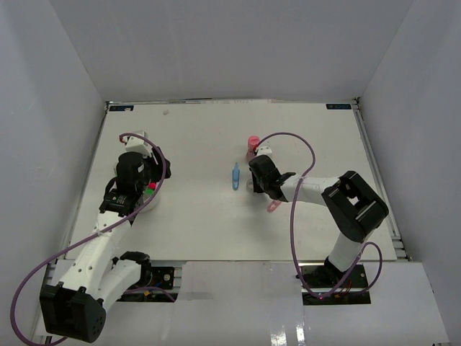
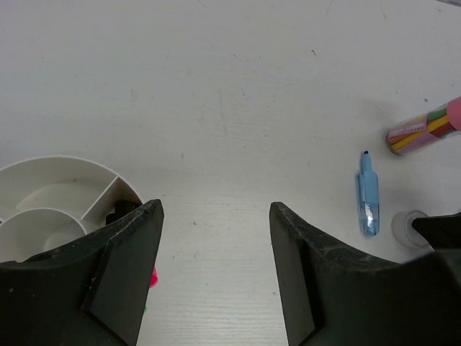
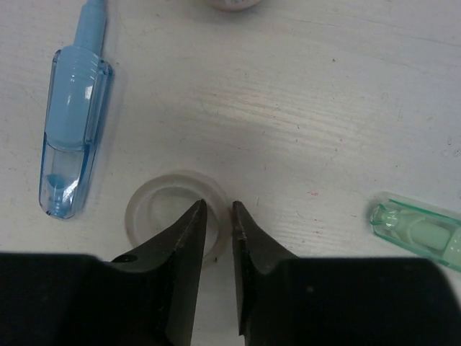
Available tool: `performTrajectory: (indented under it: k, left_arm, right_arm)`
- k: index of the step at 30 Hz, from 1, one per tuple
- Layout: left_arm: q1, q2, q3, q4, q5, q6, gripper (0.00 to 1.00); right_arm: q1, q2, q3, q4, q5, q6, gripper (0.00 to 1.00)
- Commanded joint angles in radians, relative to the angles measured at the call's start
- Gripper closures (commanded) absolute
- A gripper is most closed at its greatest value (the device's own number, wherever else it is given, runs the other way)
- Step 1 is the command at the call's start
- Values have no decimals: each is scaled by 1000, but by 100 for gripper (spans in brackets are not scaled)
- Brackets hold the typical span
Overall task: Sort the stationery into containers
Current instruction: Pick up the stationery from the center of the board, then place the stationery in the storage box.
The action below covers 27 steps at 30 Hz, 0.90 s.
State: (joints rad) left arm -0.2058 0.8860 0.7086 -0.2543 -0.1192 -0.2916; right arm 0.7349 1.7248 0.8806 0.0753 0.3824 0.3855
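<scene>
Pinching the tape roll by its wall is what the right tool looks to be doing. Its fingers are nearly pressed together, one inside the ring, one outside. The roll lies flat on the tabletop, abt midway btw the left & right edges.

Watch the grip first. It's a thin, smooth wall held at one spot only, so when you lift, the roll may swing, tilt or slide out.

Next, the neighbours. The blue pen lies just beside the roll on the side toward the left edge, and the green highlighter is near on the other side. A sideways drag instead of a straight lift could knock either one. The pink cylinder lies further toward the far edge, less at risk.

Then the drop-off. The container is a round white dish w/ dividers, sitting near the left edge. The left tool hangs over its rim, fingers spread wide, holding nothing. Bring the roll across w/o moving that arm off and the two arms could clash. Some compartments seem to hold items already, so a careless release may land the roll on a divider & let it tip out.
</scene>
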Motion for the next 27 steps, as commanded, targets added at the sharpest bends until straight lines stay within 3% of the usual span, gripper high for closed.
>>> performTrajectory:
  k: [1,4,12,16,20,27]
  left_arm:
    - [2,-25,-9,18,76,-9,29]
    - [3,-22,-14,30,185,-29,29]
    - [-17,34,78,-16,575,-248,25]
    - [-107,80,117,-10,578,-337,24]
    - [-299,155,147,30,484,-385,23]
    - [-431,257,181,76,403,-422,24]
  right_arm:
    - [-3,-1,14,-5,3,13,75]
    - [-2,-45,-6,-2,-14,-23,82]
    - [79,-301,-138,139,-49,-146,84]
    - [119,-398,-184,208,-79,-174,84]
    - [141,-474,-216,288,-115,-185,83]
    - [143,-527,-256,366,-163,-183,83]
